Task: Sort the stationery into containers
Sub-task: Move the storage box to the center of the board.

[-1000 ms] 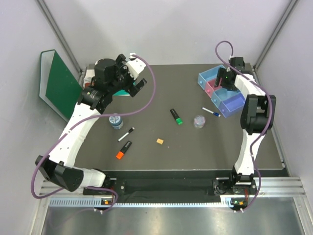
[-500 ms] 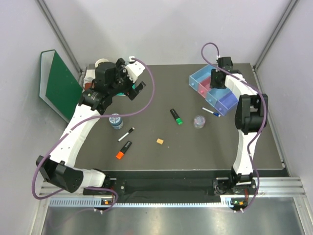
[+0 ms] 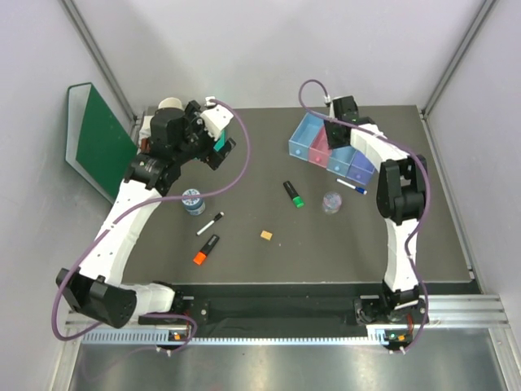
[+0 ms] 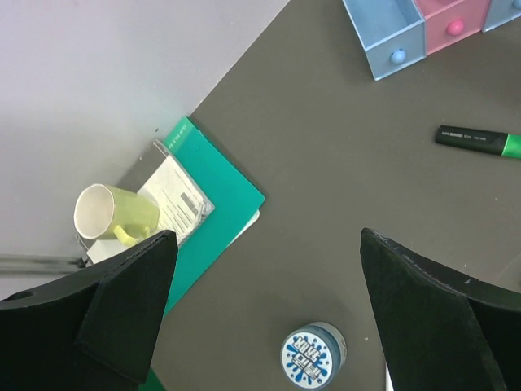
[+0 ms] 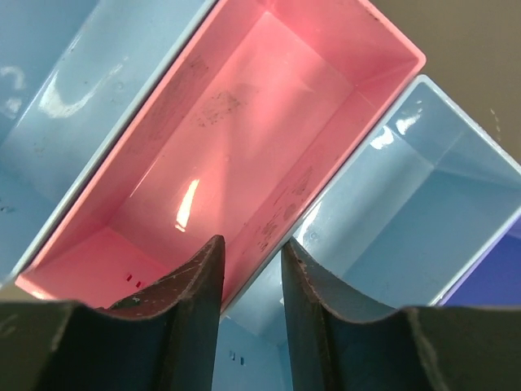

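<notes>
1. We found the right gripper lowered into the bin row, which sat at the far side of the table, right of centre.
2. In the right wrist view, its fingers straddled the shared wall between the pink bin and the blue bin. One finger was in each bin, and both were part open around that wall.
3. The left gripper hung above the far left of the table. Its fingers were spread wide and grasped nothing.
4. Below it, the left wrist view showed a teal folder lying flat, with a cup beside it.
5. We located the stationery on the open table, outside the bins:
   - The round tin and a white pen lay left of centre, with the orange-capped highlighter nearer the arm bases.
   - The green-capped highlighter lay near centre, and the tan block lay nearer the bases.
   - The clear tub stood right of the green-capped highlighter.
   - A second white pen lay just beside the purple bin.
6. A green folder leaned against the left wall.
</notes>
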`<state>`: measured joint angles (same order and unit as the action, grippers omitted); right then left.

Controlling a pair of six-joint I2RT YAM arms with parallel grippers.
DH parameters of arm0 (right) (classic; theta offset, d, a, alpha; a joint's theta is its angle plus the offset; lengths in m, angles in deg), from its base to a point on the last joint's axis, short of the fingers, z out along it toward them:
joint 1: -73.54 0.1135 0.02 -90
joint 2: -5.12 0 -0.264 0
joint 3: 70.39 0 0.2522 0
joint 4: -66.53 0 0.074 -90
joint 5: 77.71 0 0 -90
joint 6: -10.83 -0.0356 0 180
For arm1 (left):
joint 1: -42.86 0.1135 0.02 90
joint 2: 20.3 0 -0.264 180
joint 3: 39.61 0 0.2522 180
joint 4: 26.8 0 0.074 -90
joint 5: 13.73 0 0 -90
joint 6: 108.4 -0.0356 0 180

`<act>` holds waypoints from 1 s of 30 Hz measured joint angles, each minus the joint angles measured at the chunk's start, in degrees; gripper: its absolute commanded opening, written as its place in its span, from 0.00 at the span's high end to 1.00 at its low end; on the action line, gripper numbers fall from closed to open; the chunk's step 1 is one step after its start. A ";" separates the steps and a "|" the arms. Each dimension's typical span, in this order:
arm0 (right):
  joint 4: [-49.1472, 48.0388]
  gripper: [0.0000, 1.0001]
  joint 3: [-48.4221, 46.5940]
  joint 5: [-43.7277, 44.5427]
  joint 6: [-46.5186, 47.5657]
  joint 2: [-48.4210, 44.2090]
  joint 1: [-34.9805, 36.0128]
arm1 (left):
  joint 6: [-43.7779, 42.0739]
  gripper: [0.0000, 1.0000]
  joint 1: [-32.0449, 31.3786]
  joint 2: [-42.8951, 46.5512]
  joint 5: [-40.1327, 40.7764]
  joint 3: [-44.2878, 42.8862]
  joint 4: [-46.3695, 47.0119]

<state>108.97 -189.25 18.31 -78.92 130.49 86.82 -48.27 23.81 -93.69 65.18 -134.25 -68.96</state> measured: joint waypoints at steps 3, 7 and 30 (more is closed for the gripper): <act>-1.46 0.66 0.87 0.63 2.56 -0.07 2.03 | 0.26 0.01 0.59 0.76 -0.02 1.42 0.33; -3.15 0.66 1.64 1.73 5.75 -0.15 4.70 | 0.90 0.01 1.14 2.12 0.26 4.20 1.46; -6.29 0.66 9.20 2.08 7.65 -4.31 15.67 | 1.95 0.01 2.84 7.93 1.46 11.41 4.61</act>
<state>102.68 -180.05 20.39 -71.27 126.18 102.49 -46.32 26.66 -85.75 66.64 -122.84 -64.35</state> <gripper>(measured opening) 0.343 0.987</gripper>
